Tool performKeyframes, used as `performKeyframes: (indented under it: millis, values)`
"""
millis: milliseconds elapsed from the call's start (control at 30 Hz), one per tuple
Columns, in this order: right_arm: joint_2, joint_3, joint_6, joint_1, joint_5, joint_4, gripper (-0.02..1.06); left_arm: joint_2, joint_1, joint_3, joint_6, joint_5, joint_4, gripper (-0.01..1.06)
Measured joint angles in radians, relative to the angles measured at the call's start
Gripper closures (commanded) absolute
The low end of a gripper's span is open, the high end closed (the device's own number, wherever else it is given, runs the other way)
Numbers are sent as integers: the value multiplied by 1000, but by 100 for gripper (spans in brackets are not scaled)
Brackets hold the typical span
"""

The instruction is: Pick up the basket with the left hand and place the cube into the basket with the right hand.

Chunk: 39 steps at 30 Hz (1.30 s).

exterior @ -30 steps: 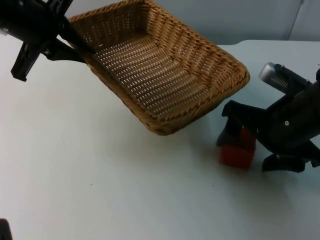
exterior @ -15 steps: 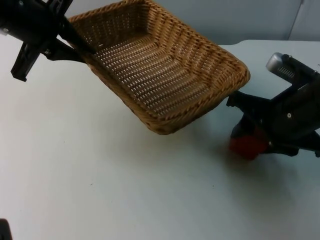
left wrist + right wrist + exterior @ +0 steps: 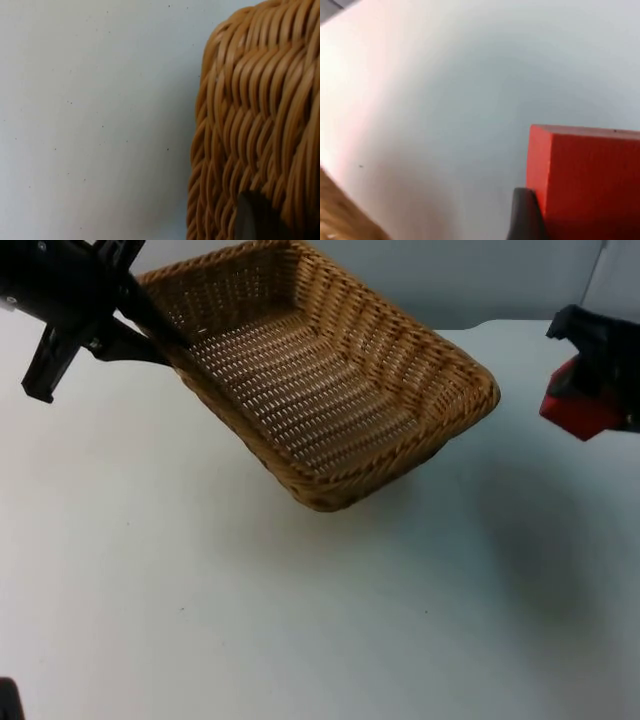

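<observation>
White table top [image 3: 250,620] ran to a grey partition wall, my left gripper [image 3: 160,335] clamped the wicker basket [image 3: 320,380] rim, basket tilted and raised, my right gripper [image 3: 590,390] gripped the red cube [image 3: 575,410] aloft, right of the basket, apart from it.

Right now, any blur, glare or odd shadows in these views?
Top view: soft shadow under the raised basket on the table; cube slightly smeared. Left wrist view: weave soft, close up. Right wrist view: pinkish glare on the table beside the cube.
</observation>
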Motion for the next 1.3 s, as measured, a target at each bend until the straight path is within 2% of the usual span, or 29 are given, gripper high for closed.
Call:
performKeyframes:
  millis: [67, 100, 167, 200, 233, 267, 367, 400, 533, 733, 1000, 1067, 1133, 1167, 1233, 1300]
  values:
    - [-33, -8, 0, 0, 16, -70, 104, 0, 0, 0, 0, 0, 0, 105]
    - [-33, -8, 0, 0, 16, -70, 104, 0, 0, 0, 0, 0, 0, 105]
    - [-54, -48, 0, 0, 73, -173, 104, 0, 0, 0, 0, 0, 0, 105]
    - [-62, -88, 0, 15, 135, -267, 104, 0, 0, 0, 0, 0, 0, 105]
    - [-65, -121, 0, 30, 176, -313, 104, 0, 0, 0, 0, 0, 0, 105]
    - [-65, -121, 0, 30, 176, -313, 104, 0, 0, 0, 0, 0, 0, 105]
    - [-65, -211, 0, 96, 233, -433, 104, 0, 0, 0, 0, 0, 0, 105]
    - [-65, -211, 0, 96, 233, -433, 104, 0, 0, 0, 0, 0, 0, 105]
    - [-56, -351, 0, 210, 238, -495, 104, 0, 0, 0, 0, 0, 0, 105]
    - [15, -464, 0, 289, 250, -505, 104, 0, 0, 0, 0, 0, 0, 105]
    - [179, -533, 6, 360, 377, -507, 103, 0, 0, 0, 0, 0, 0, 105]
    - [205, -535, 13, 362, 399, -507, 93, 0, 0, 0, 0, 0, 0, 105]
    - [212, -535, 15, 364, 408, -507, 73, 0, 0, 0, 0, 0, 0, 105]
    - [224, -535, 17, 364, 413, -509, 73, 0, 0, 0, 0, 0, 0, 105]
    - [229, -535, 34, 364, 414, -509, 52, 0, 0, 0, 0, 0, 0, 105]
    - [229, -535, 45, 364, 414, -511, 47, 0, 0, 0, 0, 0, 0, 105]
